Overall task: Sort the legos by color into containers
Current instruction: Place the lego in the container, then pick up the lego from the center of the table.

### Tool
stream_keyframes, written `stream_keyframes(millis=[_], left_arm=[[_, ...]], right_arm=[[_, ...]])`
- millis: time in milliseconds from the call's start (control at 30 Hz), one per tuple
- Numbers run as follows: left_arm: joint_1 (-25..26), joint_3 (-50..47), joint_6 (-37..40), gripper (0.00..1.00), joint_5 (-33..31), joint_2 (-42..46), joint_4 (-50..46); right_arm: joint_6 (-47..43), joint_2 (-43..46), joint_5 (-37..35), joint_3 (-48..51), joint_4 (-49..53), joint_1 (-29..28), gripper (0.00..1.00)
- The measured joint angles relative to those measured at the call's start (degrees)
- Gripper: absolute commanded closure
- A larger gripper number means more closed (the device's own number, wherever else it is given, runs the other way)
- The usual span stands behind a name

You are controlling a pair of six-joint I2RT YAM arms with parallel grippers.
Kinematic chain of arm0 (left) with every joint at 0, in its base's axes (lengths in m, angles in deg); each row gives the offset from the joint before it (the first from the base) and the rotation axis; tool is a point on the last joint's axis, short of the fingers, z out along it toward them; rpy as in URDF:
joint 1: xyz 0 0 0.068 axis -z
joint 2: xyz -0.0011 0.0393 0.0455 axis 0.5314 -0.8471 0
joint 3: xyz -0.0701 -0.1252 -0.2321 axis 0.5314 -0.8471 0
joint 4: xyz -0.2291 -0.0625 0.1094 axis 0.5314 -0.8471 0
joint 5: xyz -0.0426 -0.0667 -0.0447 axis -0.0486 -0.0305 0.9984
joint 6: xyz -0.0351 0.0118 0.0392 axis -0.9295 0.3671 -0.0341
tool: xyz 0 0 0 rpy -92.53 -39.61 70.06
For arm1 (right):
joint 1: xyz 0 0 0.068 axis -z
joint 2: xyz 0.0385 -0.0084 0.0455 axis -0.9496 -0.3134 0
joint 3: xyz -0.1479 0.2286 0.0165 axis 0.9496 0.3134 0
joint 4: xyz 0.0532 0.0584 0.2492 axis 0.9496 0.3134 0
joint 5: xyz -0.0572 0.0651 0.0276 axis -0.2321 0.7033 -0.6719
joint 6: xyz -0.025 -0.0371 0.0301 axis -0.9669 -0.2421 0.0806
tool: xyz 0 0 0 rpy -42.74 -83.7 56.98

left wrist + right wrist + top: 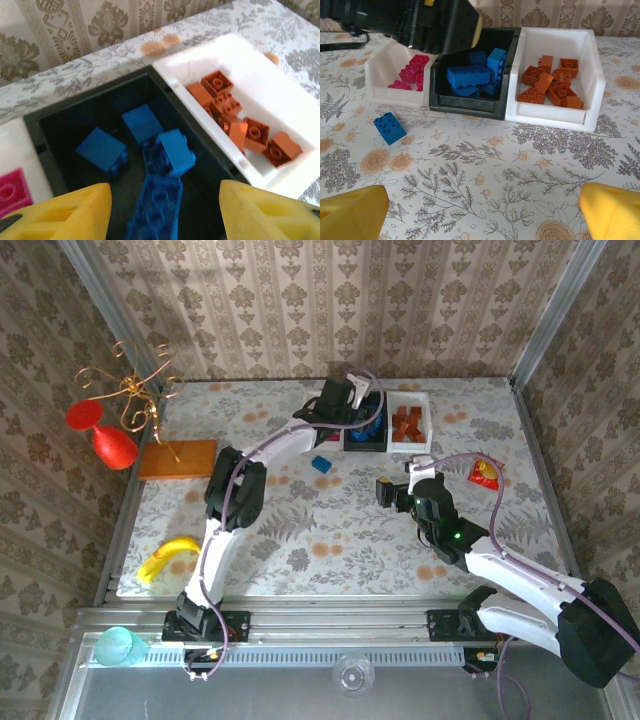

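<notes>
left gripper (165, 215): upper middle of the top view, over the black tray (465, 109); yellow fingers (60, 215) spread, grasping nothing.
right gripper (480, 210): bottom of its own view, spread wide, empty.
blue bricks (150, 150): piled loose in the black tray.
loose brick (390, 128): blue, on the table (485, 165) at left, just in front of the left white tray (395, 97).
sorted: pink bricks (412, 72) in the left white tray, orange bricks (550, 85) in the right white tray (550, 117).
risk: lifting out, a finger could catch the tall blue pile and tip a brick over the low rim; the small loose brick could skid from a pinch.
materials: hard glossy studded plastic blocks; thin stiff trays; soft foam-like wedge fingers; matte floral table.
</notes>
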Motion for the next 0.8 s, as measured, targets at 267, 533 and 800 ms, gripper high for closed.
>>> stream_keyframes(millis=[267, 533, 800], left_arm=[[-0.37, -26.49, -0.11, 0.30, -0.72, 21.14, 7.15], [-1.18, -46.60, -0.44, 0.23, -3.37, 32.41, 9.53], [-1.18, -47.84, 0.04, 0.21, -5.01, 26.73, 7.08]], right_arm=[[0.00, 0.00, 0.00, 0.00, 0.20, 0.00, 0.01], [0.02, -0.83, 0.07, -0.02, 0.52, 0.00, 0.01], [-0.02, -2.80, 3.50, -0.31, 1.07, 0.00, 0.01]])
